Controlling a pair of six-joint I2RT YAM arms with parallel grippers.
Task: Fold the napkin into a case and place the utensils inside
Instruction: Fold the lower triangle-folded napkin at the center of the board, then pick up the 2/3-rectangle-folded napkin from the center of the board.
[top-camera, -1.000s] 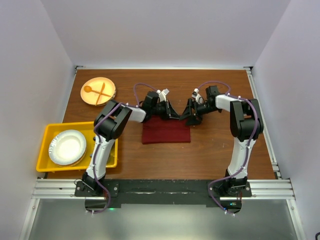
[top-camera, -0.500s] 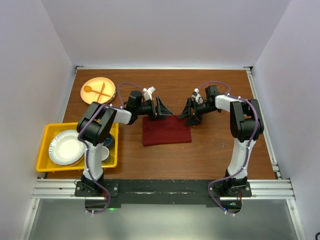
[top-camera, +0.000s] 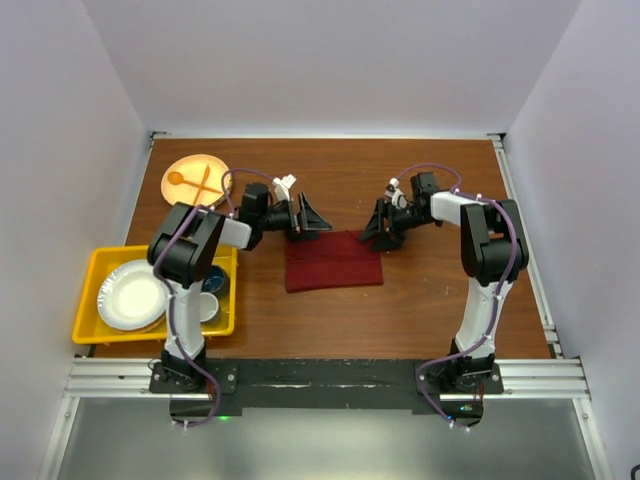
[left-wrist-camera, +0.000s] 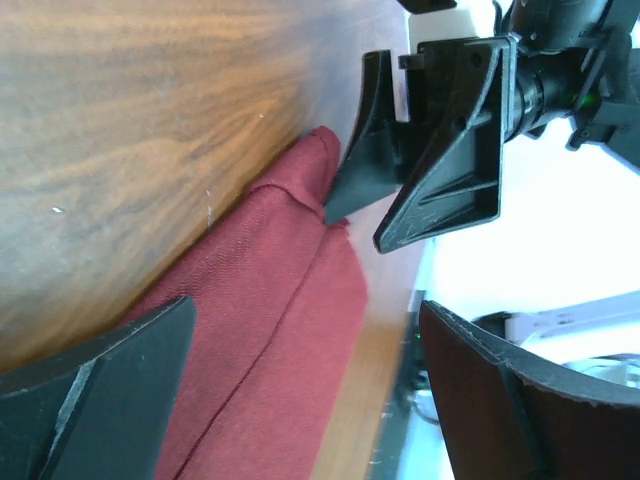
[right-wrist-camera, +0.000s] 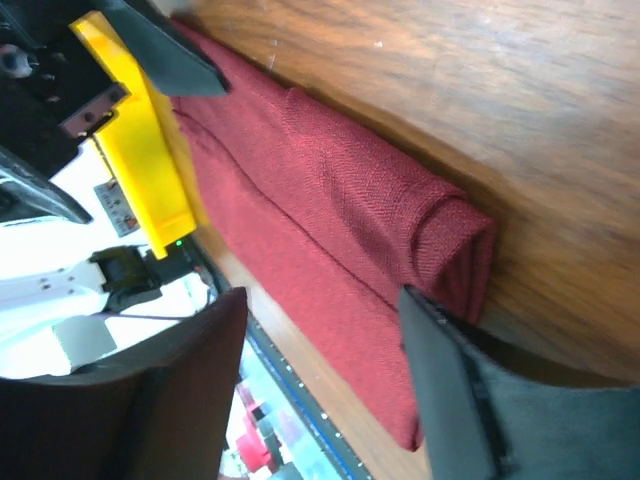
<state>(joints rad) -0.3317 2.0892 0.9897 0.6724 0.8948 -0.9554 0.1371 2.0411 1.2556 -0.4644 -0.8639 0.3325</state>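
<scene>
The table fills the middle of the top view. At its centre lies the napkin, folded to a flat maroon rectangle. It sits square to me, I judge so that both arms can reach its far edge from either side.

At the left edge of that view sits a yellow tray with a white plate in it. Above it, toward the upper left, is an orange plate carrying an orange spoon and fork. I judge both are parked aside, out of the folding space. The purple utensils I cannot find in any view.

My left gripper hangs just above the napkin's upper-left corner. Its jaws are spread wide with nothing between them; the left wrist view shows only cloth and wood in the gap.

My right gripper is at the upper-right corner. Its fingers are parted and grasp nothing. The right wrist view shows the corner stacked in several layers below them, and one fingertip looks close to the cloth's edge.

With both corners let go, I judge this fold is laid and the case is not yet finished.
</scene>
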